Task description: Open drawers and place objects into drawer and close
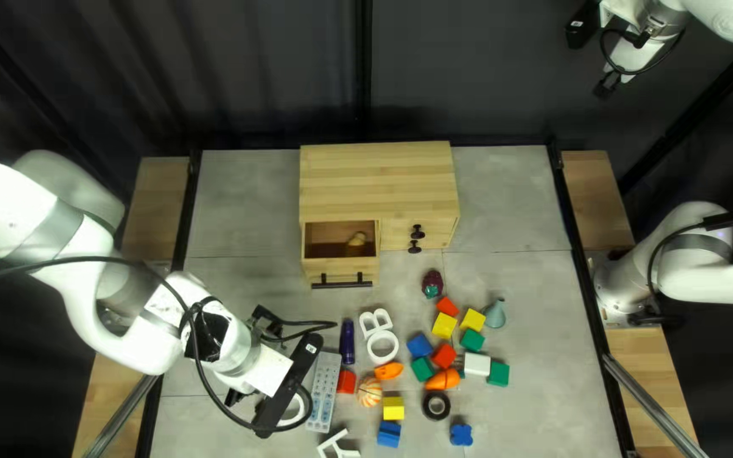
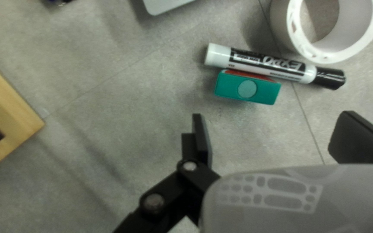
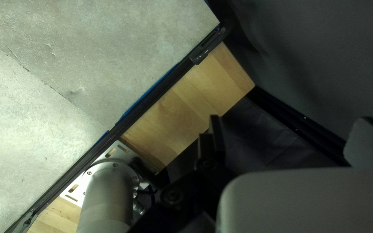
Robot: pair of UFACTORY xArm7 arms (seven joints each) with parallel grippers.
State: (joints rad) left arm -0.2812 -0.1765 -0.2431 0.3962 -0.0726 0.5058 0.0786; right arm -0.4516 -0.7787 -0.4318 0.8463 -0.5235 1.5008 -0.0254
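The left gripper [image 1: 269,369] hangs over the table's near left part in the top left view, its fingers hidden. Its own view shows the left gripper [image 2: 273,129] open and empty; ahead lie a marker [image 2: 262,63] and a teal block [image 2: 247,87] touching it. The wooden cabinet [image 1: 379,182] has its left drawer [image 1: 340,270] pulled out, a tan object [image 1: 356,244] inside. Two knobbed drawers [image 1: 439,227] beside it look shut. The right gripper [image 1: 608,85] is raised at the top right; in its wrist view the right gripper [image 3: 288,129] is open, holding nothing.
Coloured blocks [image 1: 444,325], white letters [image 1: 375,322], a remote [image 1: 324,390], a purple cylinder [image 1: 347,341], a ball [image 1: 369,392] and a black ring [image 1: 436,405] lie before the cabinet. A white ring [image 2: 350,47] stands beyond the marker. Black rails [image 1: 583,271] edge the table.
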